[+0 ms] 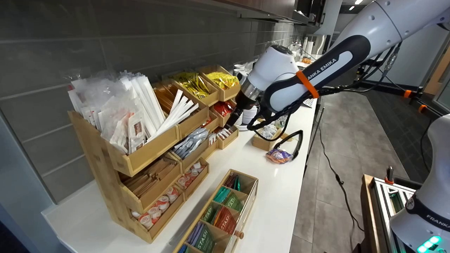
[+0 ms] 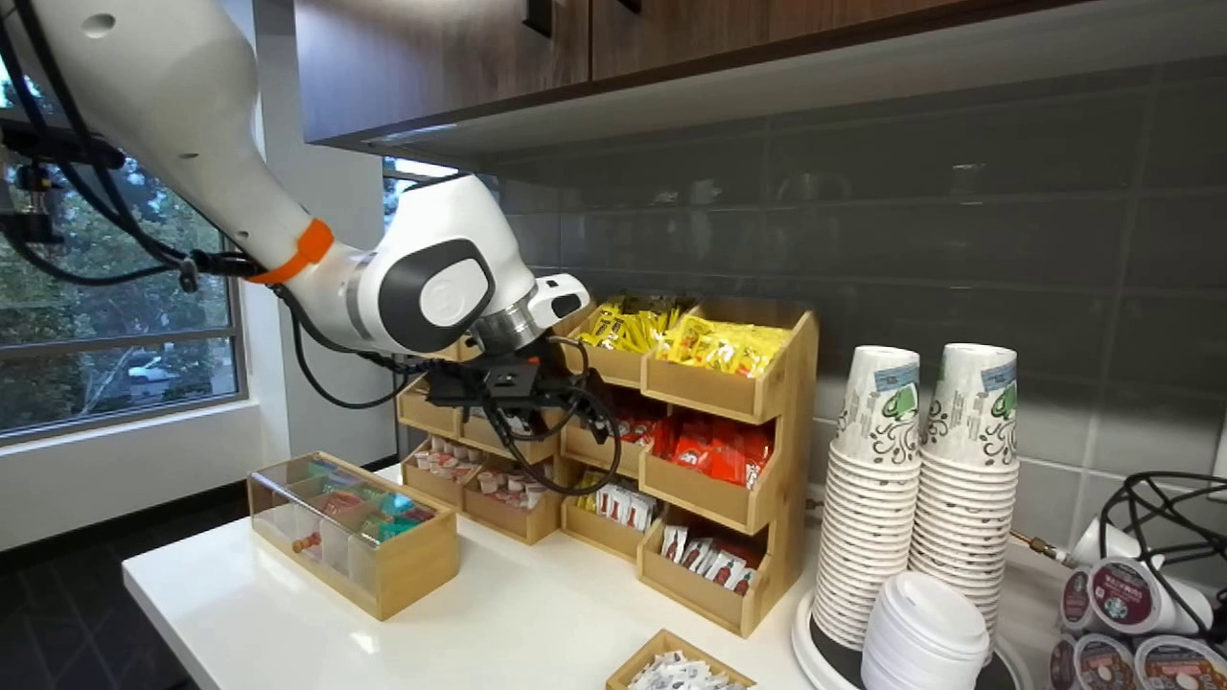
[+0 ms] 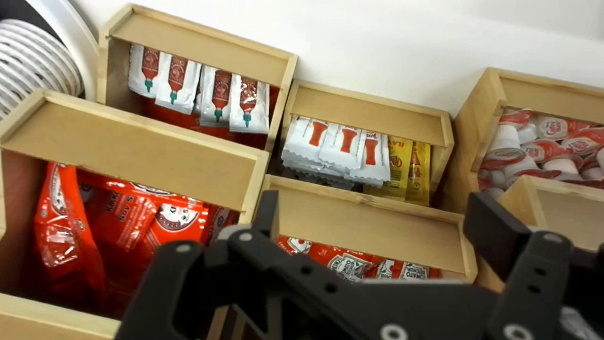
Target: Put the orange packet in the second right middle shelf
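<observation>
The light-wood three-tier rack stands against the wall. The right-hand middle bin (image 2: 692,487) holds orange-red soy sauce packets (image 3: 118,217); its front board (image 3: 137,146) is at the left in the wrist view. Beside it, a middle-tier bin (image 3: 363,222) holds red ketchup sachets (image 3: 344,262). I cannot single out the orange packet among these red packets. My gripper (image 3: 381,224) is open, with nothing between its fingers. Its fingers span the ketchup bin's front board in the wrist view. In an exterior view the gripper (image 1: 231,122) points down close to the rack; its tips are indistinct.
Lower bins hold white sriracha sachets (image 3: 217,97) and creamer cups (image 3: 547,146). Shiny yellow bags (image 2: 724,347) fill the two right-hand top bins. Cup stacks (image 2: 872,517) stand beside the rack. A tea box (image 2: 412,575) and a purple bag (image 1: 279,156) are on the counter. A cabinet (image 2: 671,43) hangs above.
</observation>
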`<action>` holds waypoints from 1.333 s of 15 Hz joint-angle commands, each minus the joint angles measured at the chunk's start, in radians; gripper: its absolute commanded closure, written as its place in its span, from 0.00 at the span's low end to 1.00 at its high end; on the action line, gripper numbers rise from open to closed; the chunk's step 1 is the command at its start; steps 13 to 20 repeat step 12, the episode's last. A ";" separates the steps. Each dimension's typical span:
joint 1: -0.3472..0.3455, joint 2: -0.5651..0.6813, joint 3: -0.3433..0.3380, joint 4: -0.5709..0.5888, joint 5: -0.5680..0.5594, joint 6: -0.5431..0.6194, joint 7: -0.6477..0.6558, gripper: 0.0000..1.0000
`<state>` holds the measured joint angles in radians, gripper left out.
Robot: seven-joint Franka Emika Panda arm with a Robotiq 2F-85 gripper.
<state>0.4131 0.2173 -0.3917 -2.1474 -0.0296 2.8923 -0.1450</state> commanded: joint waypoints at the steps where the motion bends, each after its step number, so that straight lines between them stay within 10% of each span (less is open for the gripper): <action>1: 0.057 -0.070 -0.064 -0.049 -0.076 -0.063 0.143 0.00; 8: 0.078 -0.143 -0.086 -0.069 -0.198 -0.172 0.297 0.00; 9: -0.099 -0.107 0.081 -0.037 -0.204 -0.131 0.277 0.00; 20: -0.098 -0.123 0.086 -0.042 -0.207 -0.151 0.287 0.00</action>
